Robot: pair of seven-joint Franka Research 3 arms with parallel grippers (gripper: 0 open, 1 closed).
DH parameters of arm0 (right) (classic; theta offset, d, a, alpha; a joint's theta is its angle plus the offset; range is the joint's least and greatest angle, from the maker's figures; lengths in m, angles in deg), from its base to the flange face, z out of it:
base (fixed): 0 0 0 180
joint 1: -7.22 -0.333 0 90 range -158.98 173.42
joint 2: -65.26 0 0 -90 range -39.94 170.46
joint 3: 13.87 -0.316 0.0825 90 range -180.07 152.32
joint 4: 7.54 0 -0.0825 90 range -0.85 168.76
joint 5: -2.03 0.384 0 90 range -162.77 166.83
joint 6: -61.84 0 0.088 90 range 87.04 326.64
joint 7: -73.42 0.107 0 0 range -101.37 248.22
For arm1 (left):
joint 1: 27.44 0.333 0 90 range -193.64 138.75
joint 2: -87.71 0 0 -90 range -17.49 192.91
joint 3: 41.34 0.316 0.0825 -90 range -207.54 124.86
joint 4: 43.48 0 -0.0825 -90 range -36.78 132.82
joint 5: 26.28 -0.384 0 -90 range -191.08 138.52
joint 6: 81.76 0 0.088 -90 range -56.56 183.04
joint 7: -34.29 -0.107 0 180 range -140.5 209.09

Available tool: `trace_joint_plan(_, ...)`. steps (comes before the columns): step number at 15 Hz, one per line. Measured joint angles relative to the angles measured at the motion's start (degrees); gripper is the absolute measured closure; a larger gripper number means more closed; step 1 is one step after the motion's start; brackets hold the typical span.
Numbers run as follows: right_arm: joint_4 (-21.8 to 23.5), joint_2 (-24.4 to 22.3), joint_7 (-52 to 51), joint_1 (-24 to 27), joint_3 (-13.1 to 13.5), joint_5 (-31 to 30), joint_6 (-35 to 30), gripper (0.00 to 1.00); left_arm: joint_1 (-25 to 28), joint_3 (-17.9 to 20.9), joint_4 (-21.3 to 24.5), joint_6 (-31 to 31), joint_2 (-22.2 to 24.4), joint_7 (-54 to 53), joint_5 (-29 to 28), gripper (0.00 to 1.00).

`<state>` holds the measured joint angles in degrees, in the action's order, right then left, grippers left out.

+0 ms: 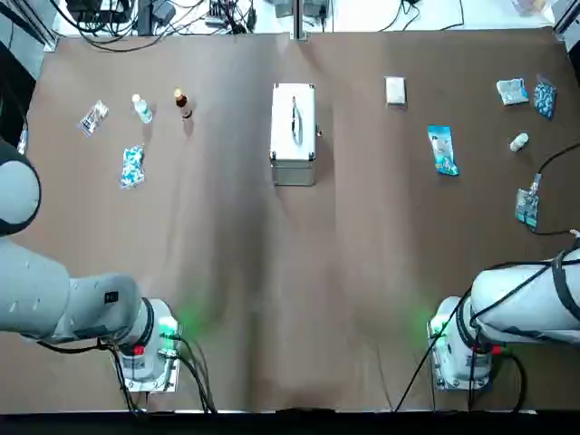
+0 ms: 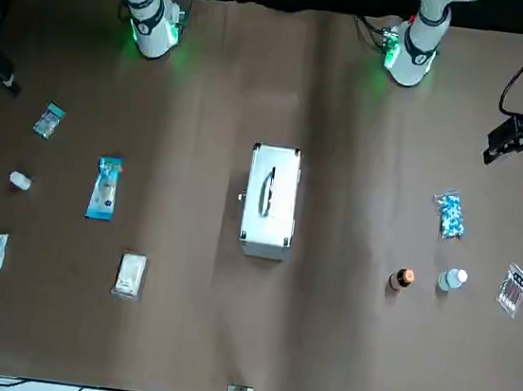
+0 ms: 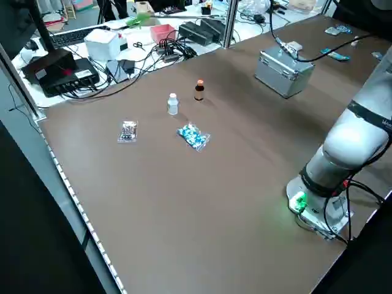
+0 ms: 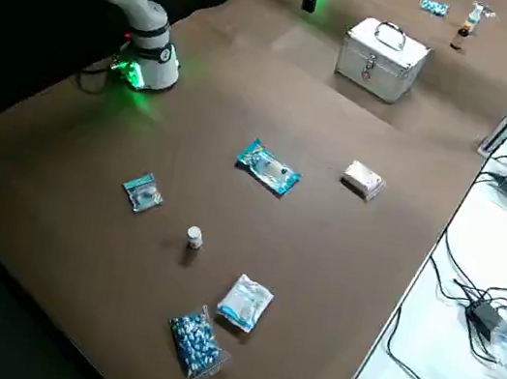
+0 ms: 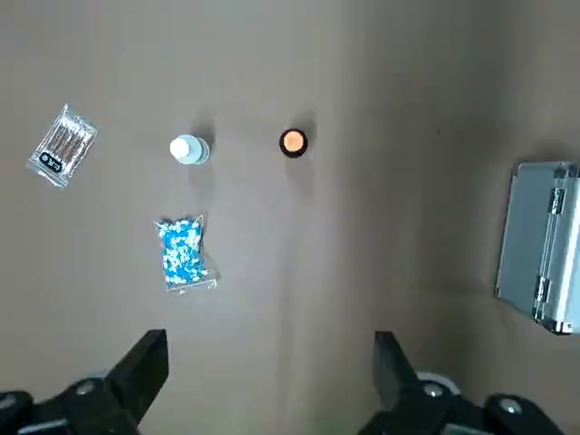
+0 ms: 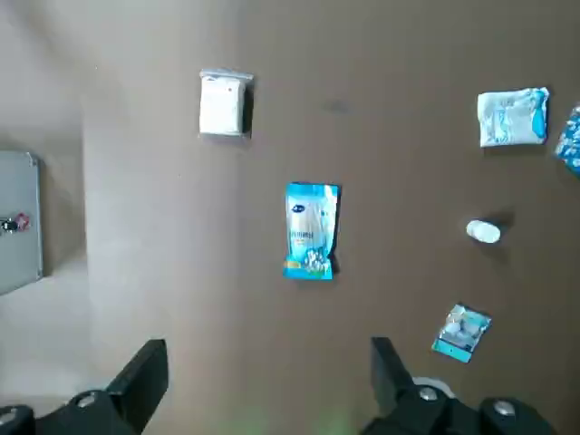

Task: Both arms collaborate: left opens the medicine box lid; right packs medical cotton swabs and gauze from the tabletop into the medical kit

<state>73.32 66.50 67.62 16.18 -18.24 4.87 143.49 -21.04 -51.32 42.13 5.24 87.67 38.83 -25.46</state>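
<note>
Nearest the camera in both wrist views: left tool (image 5: 271, 367) raised over the left part of the bench (image 1: 272, 362), right tool (image 6: 270, 367) raised over the right part, each with fingers spread and nothing between them — probably parked high to keep a wide look and free space for reaching.

At the middle of the bench, upright and shut, the medical kit (image 1: 292, 113). Handle (image 4: 391, 37) on top of the lid, latch (image 4: 369, 68) turned to the right arm's side, hinges (image 5: 542, 290) turned to the left arm's side; likely to need a reach over the case by the left tool. Sensible first step, in judgement: to release the latch and lift the lid, without pushing the light case away.

Outward to the right, well apart from the kit: gauze (image 6: 223, 104) and teal swab packet (image 6: 311, 231), both lying flat, with bare bench around each, perhaps for easy grasping from above. Packing not begun; better to wait for the lid. Low and soft packets — possible to slip from a loose grip.

Farther right, a small white bottle (image 6: 483, 231) and other packets; on the left side, two bottles and two packets. Not asked for, so best left alone, maybe placed as distractors.
</note>
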Motion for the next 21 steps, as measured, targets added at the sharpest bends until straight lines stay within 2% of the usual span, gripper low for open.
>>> trace_joint_plan(11, 0.1, 0.0, 0.4, -0.2, -0.1, 0.0, -1.6, 0.01, -0.2, -0.2, -1.0, -0.7, -0.6, -0.9, 0.0, 0.00)
trace_joint_plan(16, 0.9, 0.2, -0.5, -4.8, -0.5, 0.0, -1.7, 0.01, -3.8, -3.7, -0.8, -0.7, -6.2, -0.5, 0.1, 0.00)
trace_joint_plan(21, 1.5, 2.6, -1.4, -8.9, -0.7, 0.0, -1.4, 0.01, -12.2, -6.0, -1.0, -0.6, -13.1, 0.6, 0.1, 0.00)
